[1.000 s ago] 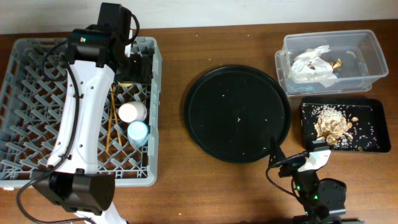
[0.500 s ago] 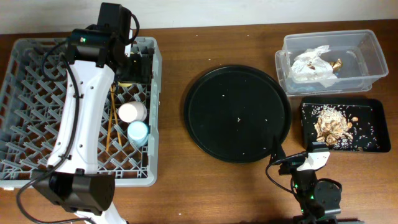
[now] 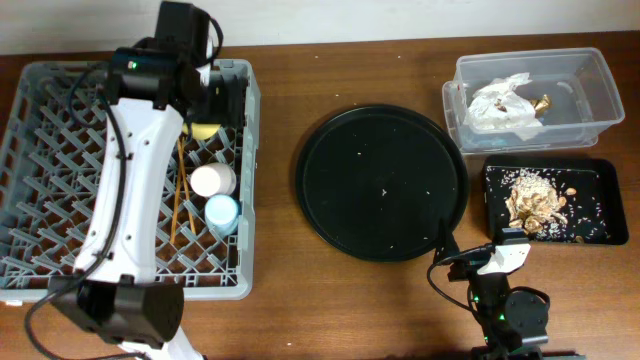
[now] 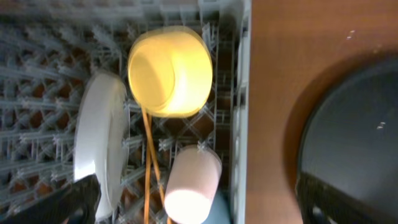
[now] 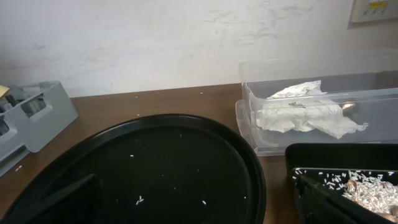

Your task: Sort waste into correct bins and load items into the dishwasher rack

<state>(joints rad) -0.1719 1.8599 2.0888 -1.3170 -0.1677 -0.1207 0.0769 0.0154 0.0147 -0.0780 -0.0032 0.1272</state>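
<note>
L pincer [image 4: 196,186]: fingers spread wide, nothing btwn them; I have it hanging over the far right part of the rack.
R pincer [image 5: 196,180]: also spread wide and empty; sits low at the near edge, right side, facing the round tray.
Rack [image 3: 60,150]: left end of the table.
Yellow bowl [image 4: 170,71]: in the rack nr its far right corner, tipped on its side; blurred on my wrist cam.
Plate [image 4: 99,146]: on edge btwn the pegs, just beside the bowl.
Chopsticks [image 3: 180,195]: lying on the pegs, running from the bowl twd the near edge.
Pink cup [image 3: 212,180]: in the rack by its right wall.
Blue cup [image 3: 222,212]: just beside the pink cup, near-edge side.
Clear tub [image 3: 590,80]: far right corner, tissue [image 3: 503,103] inside.
Flat black tray [image 3: 600,185]: right edge, just nearer than the tub, food scraps [image 3: 535,200] in it.
Round tray [image 3: 383,183]: mid-table, only pale specks on it.
</note>
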